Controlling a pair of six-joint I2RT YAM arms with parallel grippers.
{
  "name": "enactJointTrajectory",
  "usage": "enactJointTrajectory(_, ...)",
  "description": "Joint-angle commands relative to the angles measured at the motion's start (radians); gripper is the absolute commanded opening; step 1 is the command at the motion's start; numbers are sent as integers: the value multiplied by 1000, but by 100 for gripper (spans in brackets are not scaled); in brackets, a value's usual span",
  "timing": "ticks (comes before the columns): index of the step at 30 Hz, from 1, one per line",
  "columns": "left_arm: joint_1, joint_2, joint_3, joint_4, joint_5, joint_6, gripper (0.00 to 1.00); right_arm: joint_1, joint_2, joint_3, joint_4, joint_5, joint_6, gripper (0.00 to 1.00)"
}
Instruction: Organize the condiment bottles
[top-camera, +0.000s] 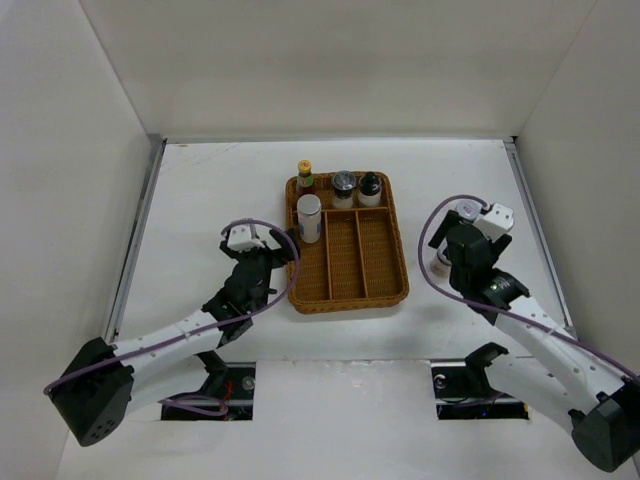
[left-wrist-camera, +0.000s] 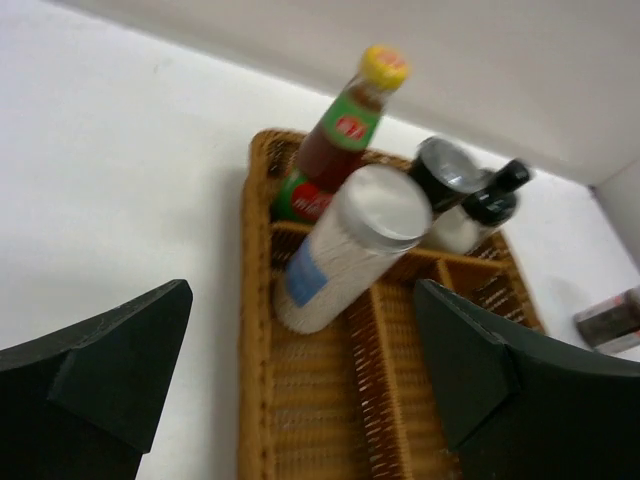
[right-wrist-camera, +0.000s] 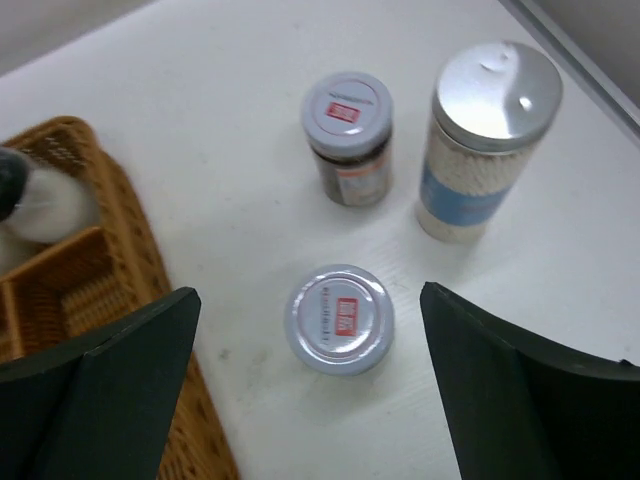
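Note:
Four condiment bottles stand at the far end of the brown wicker tray (top-camera: 385, 270): a red sauce bottle (top-camera: 305, 175) with a yellow cap, a silver-lidded jar (top-camera: 344, 184), a black-capped bottle (top-camera: 370, 187) and a taller white-and-blue jar (top-camera: 309, 218). My left gripper (left-wrist-camera: 302, 310) is open and empty, just short of the white-and-blue jar (left-wrist-camera: 350, 250), over the table just left of the tray. My right gripper (right-wrist-camera: 310, 295) is open above a white-lidded jar (right-wrist-camera: 340, 318) on the table. Beyond it stand a dark jar (right-wrist-camera: 347, 135) and a tall silver-lidded white-and-blue jar (right-wrist-camera: 487, 135).
The tray's three long compartments (top-camera: 350, 265) hold nothing but the white-and-blue jar. White walls close in the table on three sides. The tray's right rim (right-wrist-camera: 100, 200) lies just left of my right gripper. A blurred object (left-wrist-camera: 610, 320) sits right of the tray.

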Motion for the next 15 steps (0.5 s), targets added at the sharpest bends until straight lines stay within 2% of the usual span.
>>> enactJointTrajectory(1,51,-13,-82,103,2,-97,94,-58,39,44,-115,-52,40,100)
enactJointTrajectory(8,100,-51,-144,121,29,-157,94,-147,149,41,-97,-199,60,100)
enactJointTrajectory(15,101,24,-139,143,54,-169,94,-199,302,49,32,-260,38,100)
